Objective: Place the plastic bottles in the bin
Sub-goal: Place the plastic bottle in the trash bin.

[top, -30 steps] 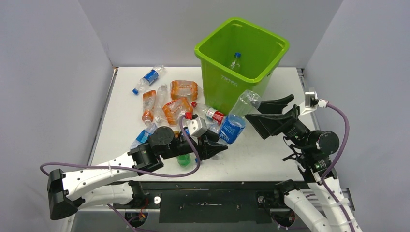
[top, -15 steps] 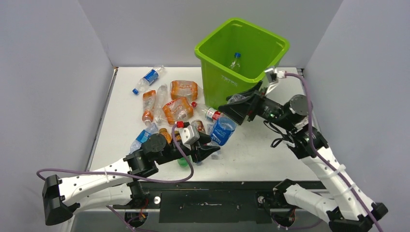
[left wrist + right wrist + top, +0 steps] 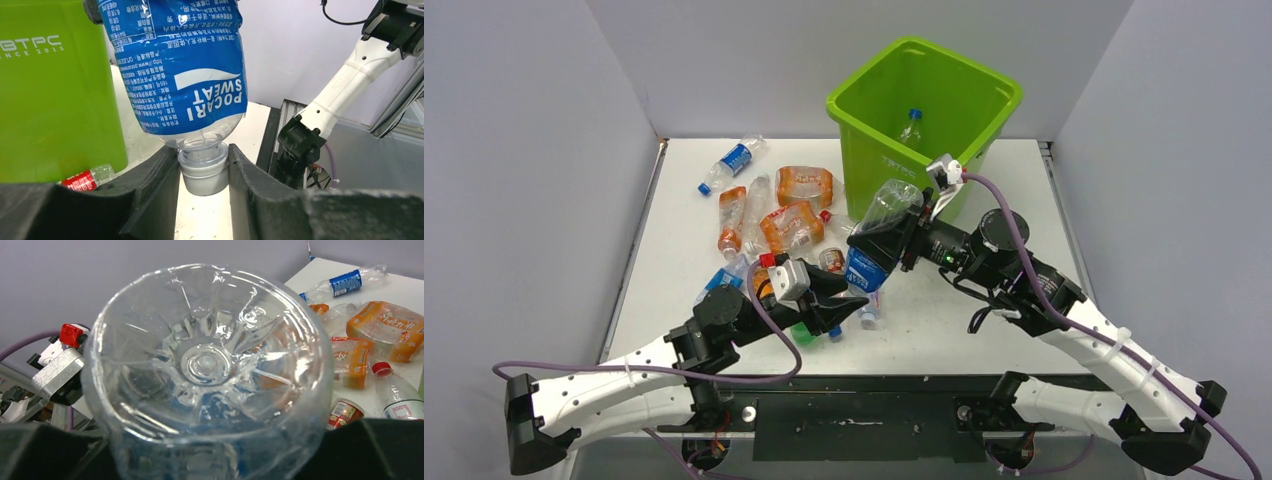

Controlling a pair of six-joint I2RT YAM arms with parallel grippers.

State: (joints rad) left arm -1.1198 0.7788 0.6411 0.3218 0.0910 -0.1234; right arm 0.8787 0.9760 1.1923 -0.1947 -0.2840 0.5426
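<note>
nearest the arm bases, the left tool [image 3: 203, 165] is clenched on the white cap [image 3: 204, 175] of a blue-labelled bottle [image 3: 185, 75], one finger touching each side of the cap. the bottle hangs neck down and tilted above the desk [image 3: 924, 325], clear of it. just under that tool lies a small green bottle [image 3: 804, 332].

a little farther on, the right tool [image 3: 871, 243] is grasping the same bottle's body, its fingers pressed to both sides below the clear ribbed base. so both arms hold one bottle between them, just in front of the bin [image 3: 879, 160] and below its rim. this looks like a hand-over, with the lift to the bin not yet made.

beyond and to the left, a heap of crushed bottles lies on the desk: a red-labelled one [image 3: 832, 260], three orange ones [image 3: 791, 228] [image 3: 804, 185] and, farthest out, a blue-labelled one [image 3: 734, 160].

at the back, the bin stands upright with one bottle [image 3: 911, 128] visible inside. by that count the job is barely begun: one in, one in hand, and roughly ten left on the desk.
</note>
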